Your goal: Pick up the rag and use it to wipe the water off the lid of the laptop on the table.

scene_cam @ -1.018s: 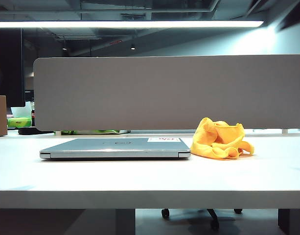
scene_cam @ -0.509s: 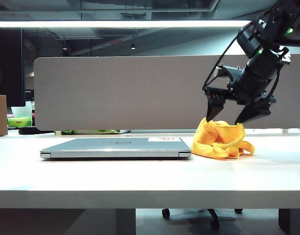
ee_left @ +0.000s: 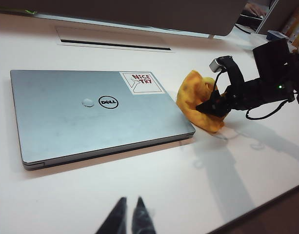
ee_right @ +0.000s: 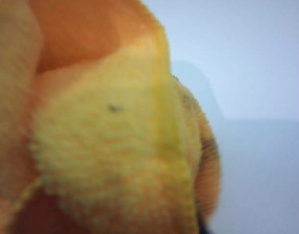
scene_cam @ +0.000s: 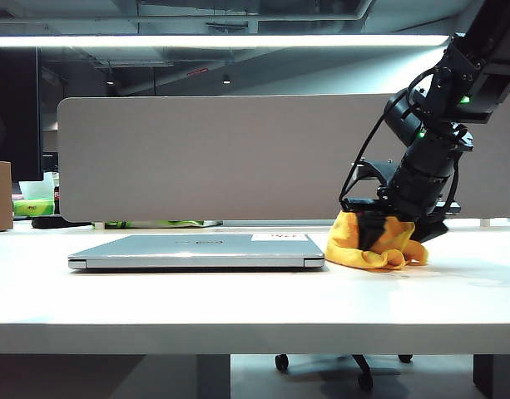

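stage: rag grab under way | right gripper (scene_cam: 386,235) down in the rag (scene_cam: 358,248) beside the laptop (scene_cam: 196,250), grip unclear | left gripper (ee_left: 129,218) nearly shut, empty, before laptop | droplet on lid (ee_left: 66,112) unwiped

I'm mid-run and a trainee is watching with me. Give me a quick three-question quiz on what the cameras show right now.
1. True or false: the laptop lies closed on the table.
2. Where is the right gripper? A) down in the folds of the rag B) on the laptop lid C) out of view
3. What small thing sits on the lid beside the logo and has yet to be wiped?

Key: 1 true. 2 A. 3 a water drop. The left gripper hangs over bare table in front of the laptop, its fingertips close together.
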Robot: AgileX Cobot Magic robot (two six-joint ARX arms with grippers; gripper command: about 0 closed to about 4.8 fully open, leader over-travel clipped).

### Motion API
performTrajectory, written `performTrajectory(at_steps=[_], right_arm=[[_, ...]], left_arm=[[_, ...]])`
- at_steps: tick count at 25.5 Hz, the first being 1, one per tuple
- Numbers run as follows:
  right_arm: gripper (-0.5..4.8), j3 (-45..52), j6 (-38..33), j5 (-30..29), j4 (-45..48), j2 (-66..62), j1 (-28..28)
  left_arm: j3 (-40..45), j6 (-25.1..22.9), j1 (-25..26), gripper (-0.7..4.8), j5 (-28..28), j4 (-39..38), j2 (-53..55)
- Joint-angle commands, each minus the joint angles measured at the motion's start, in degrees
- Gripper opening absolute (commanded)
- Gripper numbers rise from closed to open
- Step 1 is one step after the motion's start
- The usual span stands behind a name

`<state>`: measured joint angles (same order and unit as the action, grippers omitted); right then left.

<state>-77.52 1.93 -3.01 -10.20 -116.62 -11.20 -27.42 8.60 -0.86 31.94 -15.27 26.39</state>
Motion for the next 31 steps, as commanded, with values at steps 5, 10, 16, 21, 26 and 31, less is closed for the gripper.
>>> performTrajectory(at_steps=[5, 10, 16, 21, 26, 31], right_arm=[[-0.08, -7.8, 0.0, -3.5, -6.9, 5.6, -1.1], [-0.08, -21.7, -0.3, -3.3, -10.3, 6.4, -7.3], [-0.08, -22.7, -0.4, 0.6, -1.7, 2.7, -14.3], [-0.08, -22.7, -0.8, 0.2, -1.9, -5.8, -17.8], [-0.08, -22.8, -3.5, 0.1, 2.5, -11.2, -22.2], [-0.08, -26.1, -3.9, 3.5, 7.5, -12.7, -23.8]], left_arm=[[-0.3, -0.2, 0.0, 0.21, 0.2, 0.8, 0.0], [-0.3, -0.2, 0.0, 0.21, 0.2, 0.8, 0.0], [-0.3, -0.2, 0.0, 0.21, 0.2, 0.7, 0.0], [-0.3, -0.2, 0.0, 0.21, 0.2, 0.8, 0.0], [-0.3, -0.2, 0.0, 0.21, 0.2, 0.8, 0.0], [-0.3, -0.2, 0.0, 0.21, 0.2, 0.8, 0.0]])
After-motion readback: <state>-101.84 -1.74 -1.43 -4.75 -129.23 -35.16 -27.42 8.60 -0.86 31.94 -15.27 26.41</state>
